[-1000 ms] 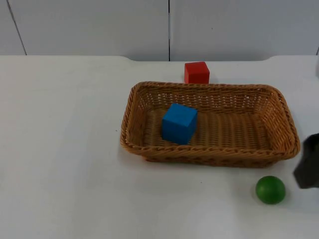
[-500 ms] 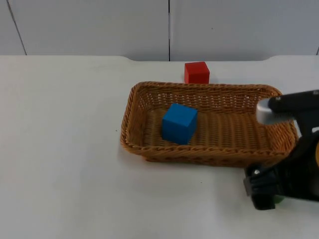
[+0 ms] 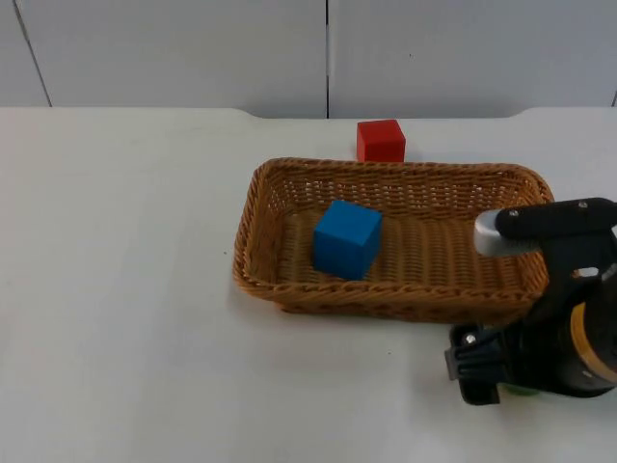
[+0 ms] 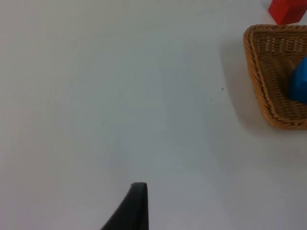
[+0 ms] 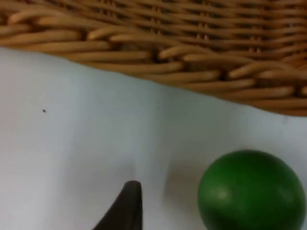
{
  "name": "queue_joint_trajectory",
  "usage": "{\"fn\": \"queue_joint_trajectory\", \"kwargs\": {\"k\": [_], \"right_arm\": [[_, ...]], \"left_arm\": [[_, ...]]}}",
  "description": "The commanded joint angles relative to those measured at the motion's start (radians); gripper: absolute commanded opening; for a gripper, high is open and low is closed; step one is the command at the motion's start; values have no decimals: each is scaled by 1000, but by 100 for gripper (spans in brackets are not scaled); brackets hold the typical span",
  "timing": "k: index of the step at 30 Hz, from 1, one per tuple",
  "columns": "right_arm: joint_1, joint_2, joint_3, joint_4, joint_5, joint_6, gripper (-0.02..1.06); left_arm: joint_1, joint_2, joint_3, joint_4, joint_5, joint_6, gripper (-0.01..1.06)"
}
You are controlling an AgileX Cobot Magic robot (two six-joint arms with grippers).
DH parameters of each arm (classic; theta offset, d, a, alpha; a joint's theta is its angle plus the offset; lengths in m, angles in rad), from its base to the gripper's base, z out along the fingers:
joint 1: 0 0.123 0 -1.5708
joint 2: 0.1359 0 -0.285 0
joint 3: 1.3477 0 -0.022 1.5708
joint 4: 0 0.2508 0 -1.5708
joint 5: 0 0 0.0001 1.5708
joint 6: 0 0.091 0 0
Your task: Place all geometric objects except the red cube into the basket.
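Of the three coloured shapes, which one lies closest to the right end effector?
The green ball, on the table just outside the basket. The blue cube sits in the basket; the red cube behind it.

One wicker basket (image 3: 405, 299); two cubes, one blue cube (image 3: 346, 238) inside it, one red cube (image 3: 381, 141) at the basket's 12 o'clock; one green ball (image 5: 252, 190) on one table (image 3: 125, 289)

Basket (image 3: 405, 241) on tabletop (image 3: 125, 289), right of middle. One cube (image 3: 346, 238) inside basket, in its left half. Second cube (image 3: 381, 141) on tabletop just behind basket's far rim. Ball (image 5: 251, 190) on tabletop just in front of basket's near wall, near its right end, apart from it.
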Motion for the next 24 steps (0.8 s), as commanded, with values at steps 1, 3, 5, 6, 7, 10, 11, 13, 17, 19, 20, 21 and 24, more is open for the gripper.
{"fn": "queue_joint_trajectory", "kwargs": {"k": [1, 3, 5, 6, 7, 10, 11, 13, 17, 19, 20, 21, 24], "right_arm": [[5, 3, 5, -19, 5, 15, 90], [5, 3, 5, -19, 10, 19, 80], [5, 3, 5, -14, 31, 33, 56], [5, 3, 5, -17, 32, 33, 42], [5, 3, 5, -32, 30, 33, 27], [5, 3, 5, -44, 10, 33, 3], [5, -2, 5, -37, -11, 22, 0], [5, -19, 8, -18, -57, -6, 0], [5, -90, 19, 64, -114, -129, 0], [5, -161, 31, 182, -116, -230, 0], [5, -212, 33, 237, -116, -300, 0], [5, -212, 33, 237, -116, -300, 0], [5, -363, 35, 499, -118, -644, 0]], "left_arm": [[4, -7, 5, -9, -12, -6, 105], [4, -7, 5, -9, -14, -6, 105], [4, -7, 5, -9, -14, -6, 105], [4, -7, 5, -9, -14, -6, 105], [4, -7, 5, -9, -14, -6, 105], [4, -7, 5, -9, -14, -6, 105], [4, -7, 5, -9, -14, -6, 105], [4, -7, 5, -9, -12, -6, 105], [4, -7, 5, -9, -12, -6, 105], [4, -7, 5, -9, -12, -6, 105], [4, -7, 5, -9, -12, -6, 105], [4, -7, 5, -9, -12, -6, 105], [4, -7, 5, -9, -12, -6, 105]]}}
